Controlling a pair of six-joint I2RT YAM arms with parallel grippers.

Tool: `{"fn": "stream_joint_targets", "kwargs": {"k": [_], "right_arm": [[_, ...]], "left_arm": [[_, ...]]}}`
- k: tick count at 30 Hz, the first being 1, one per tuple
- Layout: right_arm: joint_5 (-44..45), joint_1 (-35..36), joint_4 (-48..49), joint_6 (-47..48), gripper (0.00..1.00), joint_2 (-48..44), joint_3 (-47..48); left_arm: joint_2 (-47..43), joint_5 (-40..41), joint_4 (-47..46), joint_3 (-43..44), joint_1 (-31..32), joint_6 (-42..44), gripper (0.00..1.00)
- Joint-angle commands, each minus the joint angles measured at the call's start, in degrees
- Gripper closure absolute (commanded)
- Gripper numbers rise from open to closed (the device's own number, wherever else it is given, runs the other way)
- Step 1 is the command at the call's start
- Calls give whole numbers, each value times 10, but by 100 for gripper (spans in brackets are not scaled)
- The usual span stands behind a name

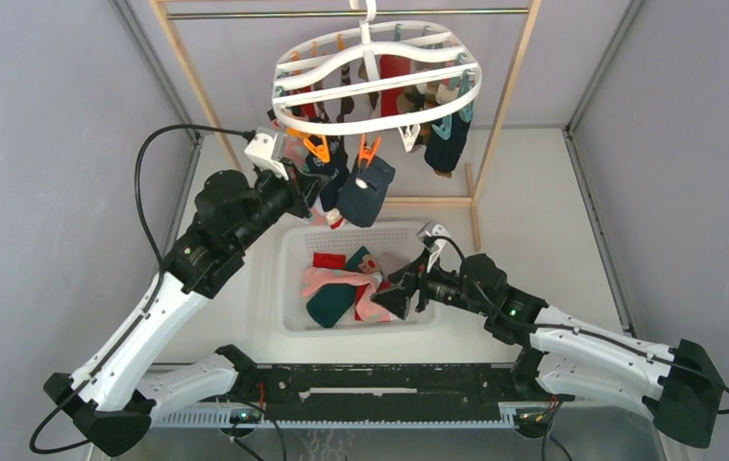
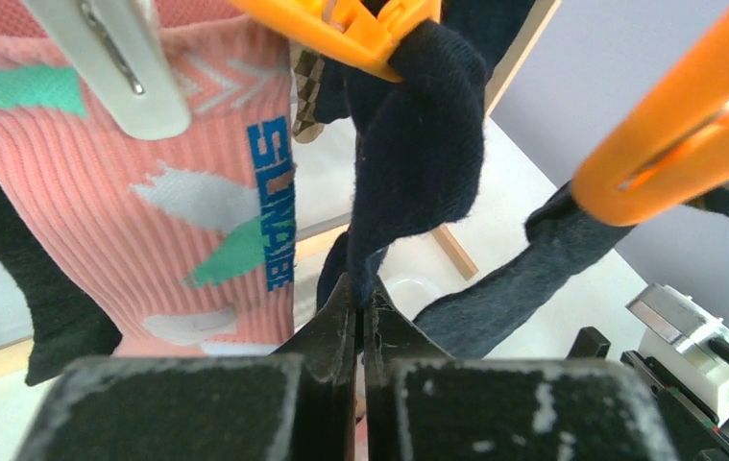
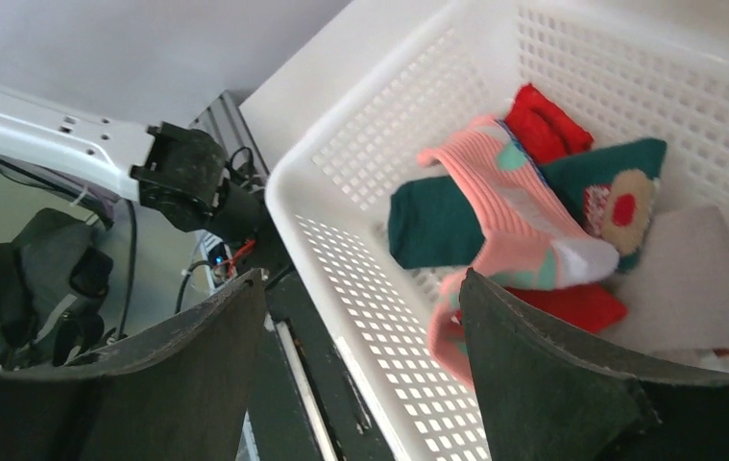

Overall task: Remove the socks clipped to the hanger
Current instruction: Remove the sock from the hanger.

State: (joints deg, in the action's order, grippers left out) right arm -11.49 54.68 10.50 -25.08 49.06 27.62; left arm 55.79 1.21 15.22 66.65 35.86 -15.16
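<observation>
Left gripper [image 2: 360, 300] clamped on dark navy knit sock [image 2: 418, 144] under orange plastic clip [image 2: 341, 29], needs downward tug; right gripper [image 3: 360, 288] jaws apart.

Glossy orange plastic clip [image 2: 341, 29]; matt navy knit sock [image 2: 418, 144]; smooth white plastic hanger [image 1: 389, 122]; perforated plastic basket [image 3: 341, 259].

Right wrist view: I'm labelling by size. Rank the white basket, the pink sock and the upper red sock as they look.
1. white basket, though cropped by the frame
2. pink sock
3. upper red sock, farther from the camera, so true size unsure
</observation>
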Motion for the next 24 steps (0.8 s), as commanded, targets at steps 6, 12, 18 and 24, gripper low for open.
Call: {"fn": "stream_joint_targets", "kwargs": {"k": [6,12,18,24], "right_arm": [[-9,31,70,-11,20,13,72],[-10,45,98,-17,20,21,88],[-3,60,112,-10,20,54,118],[14,68,134,0,19,117,155]], "left_arm": [[-15,-45,47,63,-1,-26,99],[-34,-43,61,45,3,-34,100],[-54,-36,70,33,11,-39,100],[-63,-33,82,33,17,-40,100]]}}
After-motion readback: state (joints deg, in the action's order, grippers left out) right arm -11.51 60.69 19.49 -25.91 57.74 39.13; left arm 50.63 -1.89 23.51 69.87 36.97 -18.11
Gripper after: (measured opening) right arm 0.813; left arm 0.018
